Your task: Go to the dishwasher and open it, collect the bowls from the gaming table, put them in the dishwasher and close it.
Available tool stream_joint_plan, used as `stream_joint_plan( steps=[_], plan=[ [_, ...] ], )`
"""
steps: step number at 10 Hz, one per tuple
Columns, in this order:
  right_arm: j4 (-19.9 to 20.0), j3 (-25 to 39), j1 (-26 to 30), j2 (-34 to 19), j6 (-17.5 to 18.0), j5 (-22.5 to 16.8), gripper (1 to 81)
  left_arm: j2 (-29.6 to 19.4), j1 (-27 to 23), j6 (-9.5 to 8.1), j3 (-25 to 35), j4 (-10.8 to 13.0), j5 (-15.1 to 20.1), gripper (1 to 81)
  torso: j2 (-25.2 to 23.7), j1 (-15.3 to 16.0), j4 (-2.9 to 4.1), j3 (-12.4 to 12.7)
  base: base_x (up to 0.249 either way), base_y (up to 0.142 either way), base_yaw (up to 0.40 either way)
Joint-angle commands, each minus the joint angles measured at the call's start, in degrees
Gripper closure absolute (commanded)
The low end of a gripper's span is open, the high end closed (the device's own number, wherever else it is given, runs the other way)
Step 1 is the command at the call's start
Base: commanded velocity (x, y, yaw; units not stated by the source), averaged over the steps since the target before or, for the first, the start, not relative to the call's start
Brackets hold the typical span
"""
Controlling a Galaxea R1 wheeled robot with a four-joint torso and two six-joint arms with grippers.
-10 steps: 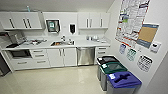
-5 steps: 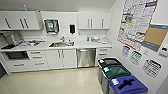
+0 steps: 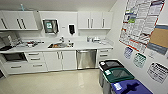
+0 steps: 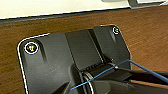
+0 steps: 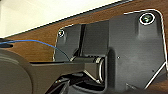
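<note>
Presently catalogued, largest item first. White kitchenette wall: upper cabinets [image 3: 91, 20] across the top of the head-view frame, a long white bench [image 3: 82, 45] running from the left edge to right of centre, with white drawers [image 3: 33, 60] and doors beneath it.

Poster board [image 3: 142, 23], upper right, on the side wall, with smaller notices below it.

Three waste bins at lower right, in a row: black-lidded [image 3: 110, 65], green-lidded [image 3: 118, 74], blue-lidded [image 3: 131, 87].

Dishwasher [image 3: 86, 58], centre of frame, built in under the bench between white cabinet doors and a drawer stack. Brushed steel front, door closed, horizontal bar handle [image 3: 84, 51] across its top edge. Judged stiff and rigid, a hinged door of some weight that would likely drop downward once released; steel face probably slippery, so the bar is the sensible place to take hold, near its middle for an even pull.

Sink [image 3: 60, 45], set in the bench left of the dishwasher, with small clutter further left, too blurred to name.

Dark wall dispenser [image 3: 71, 29] above the bench, centre.

Claws: each wrist view showed the robot's own dark plate over brown wood-grain flooring; whether either claw was released or clenched could not be told.
</note>
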Motion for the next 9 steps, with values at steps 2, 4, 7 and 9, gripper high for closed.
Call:
stream_joint_plan(
  steps=[2,4,7,9],
  plan=[
    [-0.1,1.3,2.0,-1.3,-0.3,-2.5,1.0,-0.8,-2.6,-0.02,1.0,0.5,2.8,1.0,0.0,0.0,0.0,0.0,0.149,0.0,0.0],
    [-0.1,1.3,2.0,-1.3,-0.3,-2.5,1.0,-0.9,-2.7,-0.02,1.1,0.5,2.8,1.0,0.0,0.1,0.0,0.0,0.107,0.0,0.0],
    [-0.2,1.1,2.0,-1.1,-0.3,-2.5,1.0,-1.0,-2.5,-0.02,1.1,0.5,2.8,1.0,0.0,0.0,0.0,0.0,0.097,0.0,0.0],
    [-0.2,1.0,2.1,-0.8,-0.3,-2.5,1.0,-1.1,-2.5,-0.02,1.1,0.5,2.8,1.0,0.0,0.0,-0.02,0.0,0.096,0.0,0.0]
  ],
)
